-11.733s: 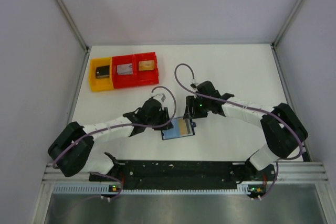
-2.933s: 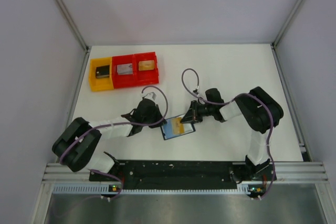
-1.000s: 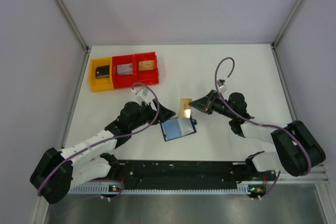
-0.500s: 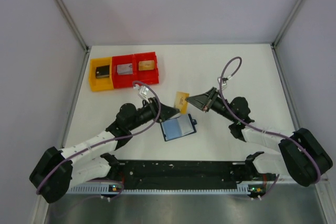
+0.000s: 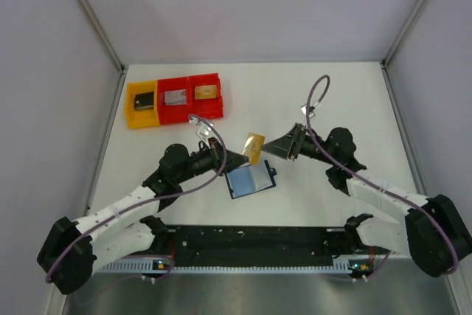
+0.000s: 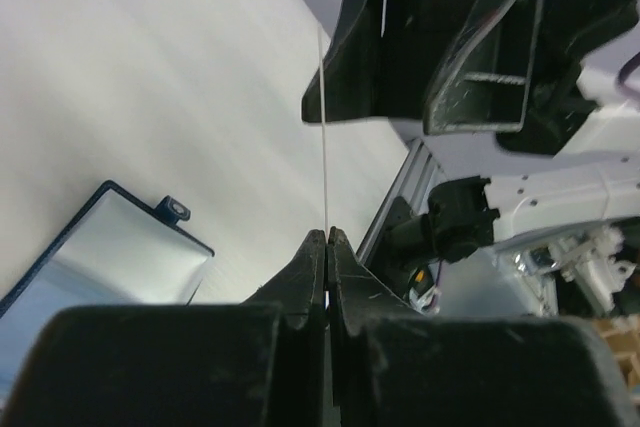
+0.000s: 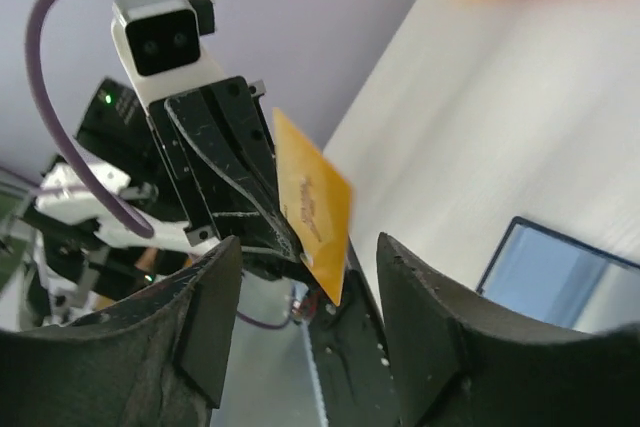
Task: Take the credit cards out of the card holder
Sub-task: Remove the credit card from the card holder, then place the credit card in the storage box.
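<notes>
The card holder (image 5: 249, 180) lies open on the white table, its light blue inner faces up; it also shows in the left wrist view (image 6: 100, 247) and the right wrist view (image 7: 565, 267). An orange credit card (image 5: 254, 146) hangs in the air above and behind it. My left gripper (image 5: 245, 156) is shut on the card's lower edge, which the left wrist view shows edge-on as a thin line (image 6: 325, 127). My right gripper (image 5: 271, 147) faces it, open, its fingers either side of the card (image 7: 315, 207) without touching it.
A yellow bin (image 5: 140, 105) and two joined red bins (image 5: 193, 96) stand at the back left, each with a flat card-like item inside. The black arm rail (image 5: 251, 241) runs along the near edge. Grey walls close in both sides.
The right gripper has opened and let go of the orange card. The left gripper has closed on it. The card now tilts slightly toward the left arm.
</notes>
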### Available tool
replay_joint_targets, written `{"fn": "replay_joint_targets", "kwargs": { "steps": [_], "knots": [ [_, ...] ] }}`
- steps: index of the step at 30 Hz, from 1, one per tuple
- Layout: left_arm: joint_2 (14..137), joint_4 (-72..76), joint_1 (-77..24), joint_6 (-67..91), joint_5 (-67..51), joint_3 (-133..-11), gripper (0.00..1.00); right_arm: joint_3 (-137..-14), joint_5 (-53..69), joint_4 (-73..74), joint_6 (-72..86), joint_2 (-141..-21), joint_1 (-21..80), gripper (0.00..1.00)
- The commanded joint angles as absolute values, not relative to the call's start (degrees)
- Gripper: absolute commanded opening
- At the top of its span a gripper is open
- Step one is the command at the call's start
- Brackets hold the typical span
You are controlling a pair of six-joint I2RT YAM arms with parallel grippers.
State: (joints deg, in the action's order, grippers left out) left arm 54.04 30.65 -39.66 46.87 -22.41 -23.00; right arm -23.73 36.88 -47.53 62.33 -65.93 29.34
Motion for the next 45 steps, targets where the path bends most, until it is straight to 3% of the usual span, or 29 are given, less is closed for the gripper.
{"fn": "replay_joint_targets", "kwargs": {
  "steps": [1, 4, 6, 11, 17, 30, 36, 39, 40, 42, 45],
  "knots": [
    [53.3, 17.4, -39.3, 32.5, -31.1, -31.8, 0.0, -37.4, 48.3, -15.3, 33.0, -58.0, 27.1, 0.62],
    [54.5, 6.7, -39.3, 23.1, -37.5, -37.7, 0.0, -47.2, 47.6, 7.4, 15.8, -55.6, 27.2, 0.67],
    [55.5, 0.3, -39.3, 17.0, -40.7, -41.6, 0.0, -51.6, 48.8, 13.9, 10.0, -55.6, 27.1, 0.68],
    [57.5, -16.6, -39.4, 4.4, -44.3, -50.7, 0.0, -56.2, 55.4, 17.8, 4.6, -56.6, 27.3, 0.68],
    [60.1, -27.4, -39.6, -4.2, -47.5, -58.1, 0.0, -59.3, 59.3, 21.3, 0.9, -59.9, 30.7, 0.61],
    [64.5, -36.0, -41.0, -9.3, -48.5, -63.2, 0.0, -62.0, 63.7, 23.5, -3.0, -65.8, 35.3, 0.31],
    [65.2, -36.8, -41.1, -9.6, -48.9, -64.1, 0.0, -62.3, 64.2, 25.6, -4.4, -66.7, 36.6, 0.0],
    [65.0, -36.7, -41.0, -9.4, -47.1, -63.9, 0.0, -61.7, 62.2, 25.3, -4.5, -65.7, 36.7, 0.0],
    [64.6, -36.1, -41.0, -8.9, -45.5, -63.6, 0.02, -61.7, 59.4, 25.1, -4.2, -65.3, 36.7, 0.0],
    [63.0, -32.2, -41.1, -6.1, -39.0, -61.8, 0.18, -60.1, 54.4, 21.3, -0.5, -64.4, 35.2, 0.0],
    [58.7, -23.6, -40.9, 2.7, -27.9, -58.2, 0.44, -53.4, 53.1, 3.5, 19.3, -62.2, 29.5, 0.0]
  ]
}}
